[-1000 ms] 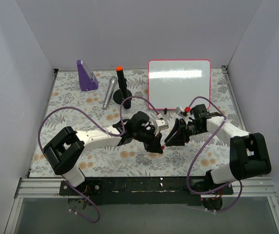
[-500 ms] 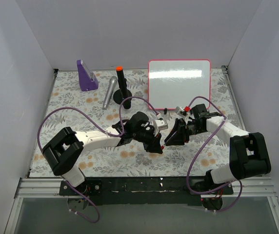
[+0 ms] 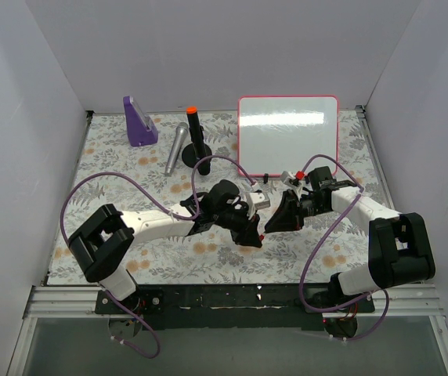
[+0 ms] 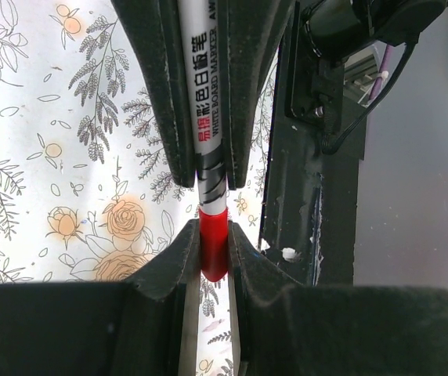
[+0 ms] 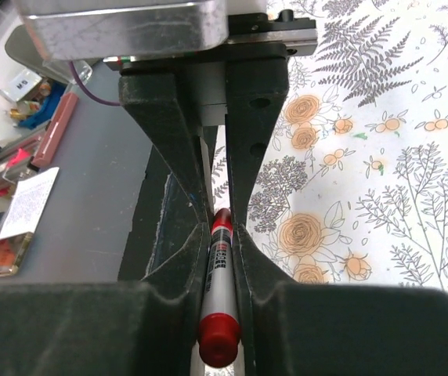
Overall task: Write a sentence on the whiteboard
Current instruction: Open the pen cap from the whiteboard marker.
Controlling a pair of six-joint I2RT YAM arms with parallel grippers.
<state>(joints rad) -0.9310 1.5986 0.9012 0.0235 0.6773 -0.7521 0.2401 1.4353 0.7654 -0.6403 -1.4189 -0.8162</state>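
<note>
Whiteboard stands far back, right of centre, blank as far as I can see (glare covers part). My left claw pinches the red cap, my right claw clamps the marker — I judge I'm only uncapping, so all the writing remains.

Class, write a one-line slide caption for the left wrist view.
Left claw pinches the red cap of a marker while the right claw grips its barrel, over a floral tablecloth.
</note>
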